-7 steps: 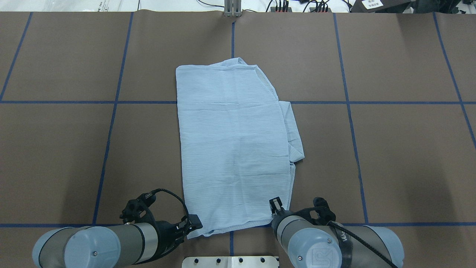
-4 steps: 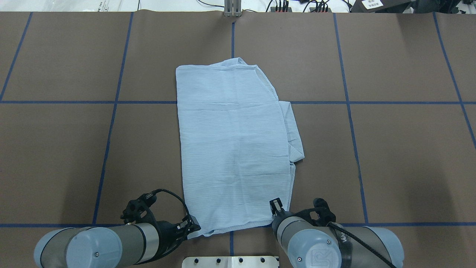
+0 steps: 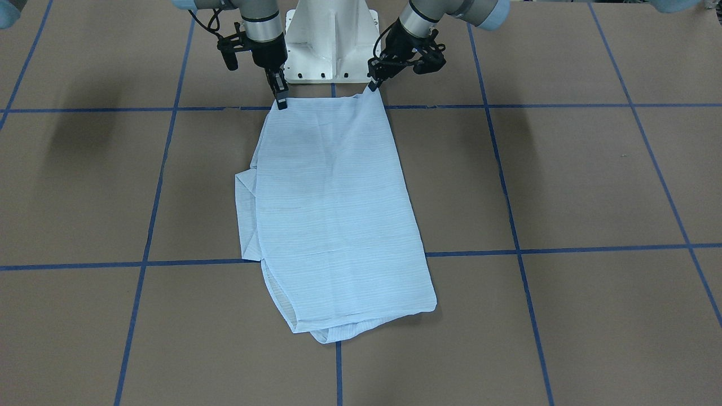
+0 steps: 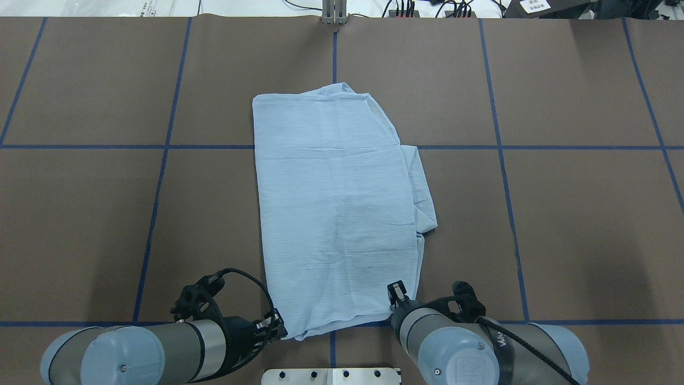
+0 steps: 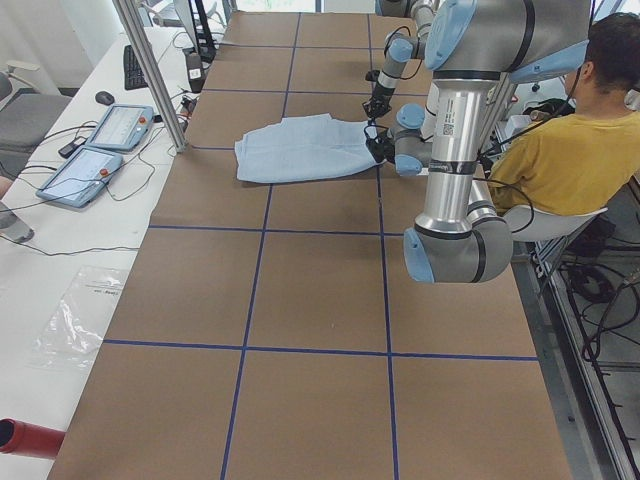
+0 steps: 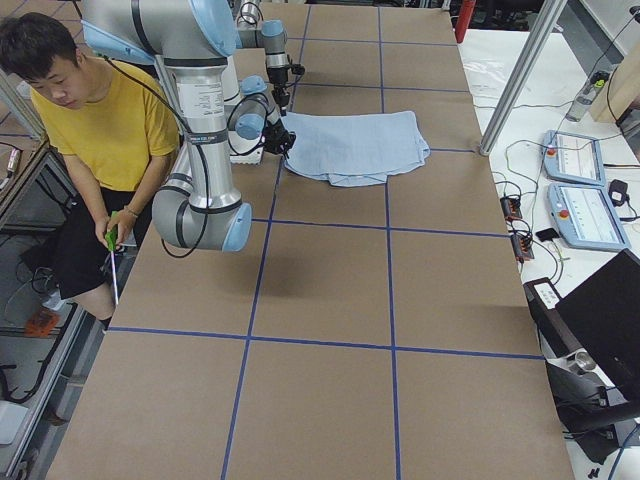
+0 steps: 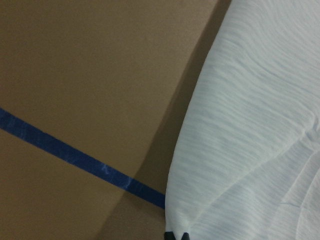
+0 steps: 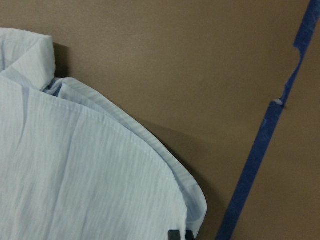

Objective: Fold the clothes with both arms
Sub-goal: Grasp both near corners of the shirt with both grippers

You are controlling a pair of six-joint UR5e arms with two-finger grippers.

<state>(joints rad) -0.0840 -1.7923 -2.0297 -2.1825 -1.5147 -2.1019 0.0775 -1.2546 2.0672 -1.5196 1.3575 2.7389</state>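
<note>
Two corners of the light blue striped shirt [image 3: 333,208] sit clamped in my left gripper [image 3: 372,85] and right gripper [image 3: 280,102] for even lifting.

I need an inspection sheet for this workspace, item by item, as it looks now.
Surface: brown table, blue tape lines.
Job's things: light blue shirt, folded to a long strip.
Clutter: nothing seen on the table.
Grippers: left gripper and right gripper each shut on a near shirt corner.
Cables: black cable looped at the left wrist, off the fabric.
Surroundings: person seated by the robot; tablets on a side bench.
</note>
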